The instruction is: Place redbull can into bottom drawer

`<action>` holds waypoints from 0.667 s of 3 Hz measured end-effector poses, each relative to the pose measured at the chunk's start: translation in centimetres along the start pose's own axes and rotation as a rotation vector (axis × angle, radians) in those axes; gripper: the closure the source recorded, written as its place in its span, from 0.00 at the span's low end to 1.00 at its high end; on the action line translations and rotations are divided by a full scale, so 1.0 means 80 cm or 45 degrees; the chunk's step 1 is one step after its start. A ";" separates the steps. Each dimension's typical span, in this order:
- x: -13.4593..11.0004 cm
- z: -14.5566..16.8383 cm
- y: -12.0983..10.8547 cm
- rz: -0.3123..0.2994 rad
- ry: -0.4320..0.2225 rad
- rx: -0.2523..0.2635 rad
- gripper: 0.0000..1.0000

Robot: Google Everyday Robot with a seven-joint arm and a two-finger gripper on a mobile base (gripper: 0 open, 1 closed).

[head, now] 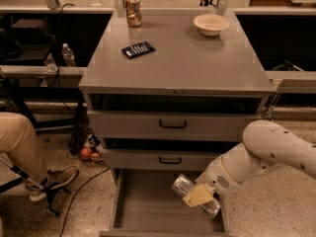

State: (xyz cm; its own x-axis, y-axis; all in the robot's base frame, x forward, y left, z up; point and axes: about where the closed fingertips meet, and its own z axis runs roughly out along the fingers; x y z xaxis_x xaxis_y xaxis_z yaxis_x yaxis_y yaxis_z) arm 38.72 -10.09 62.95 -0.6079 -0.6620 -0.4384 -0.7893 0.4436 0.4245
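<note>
- Left of the worktop's left edge, a seated person's leg (17,142) and shoe (52,178) rest on the floor.
- Beyond the same edge, a water bottle (68,56) stands upright on a low shelf.
- Below the front-left corner, small orange items (86,152) lie on the floor beside the cabinet; their kind cannot be told.
- At the rear-left corner of the worktop (197,68), a patterned can (133,10) stands upright.
- Between that can and the front edge, left of centre, a flat black wrapped snack bar lies skewed.
- Near the rear-right corner, a bowl (211,23) sits upright, well apart from the patterned can.
- Below the front edge, the top drawer (128,127) and middle drawer (133,159) each carry a black handle.
- Under these, the bottom drawer (143,206) is pulled out toward the camera, with its flat grey floor exposed.
- Over the right side of the bottom drawer, the gripper (198,195) is clamped on the redbull can (182,184), with a tan pad across the can's middle.
- The redbull can is tilted, one end up-left, the other down-right, inside the drawer's outline below the front-right corner. Contact with the drawer floor cannot be told.
- Below the front-right corner, the white arm (266,149) enters from the right and bends down-left to the gripper.
</note>
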 end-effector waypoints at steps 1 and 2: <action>0.001 -0.002 0.003 -0.002 0.011 -0.010 1.00; 0.005 0.004 0.000 0.002 -0.004 -0.014 1.00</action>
State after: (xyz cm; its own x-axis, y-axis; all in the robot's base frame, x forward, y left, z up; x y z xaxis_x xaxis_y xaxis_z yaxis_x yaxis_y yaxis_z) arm 38.43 -10.13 62.53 -0.6096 -0.6594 -0.4400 -0.7871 0.4381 0.4342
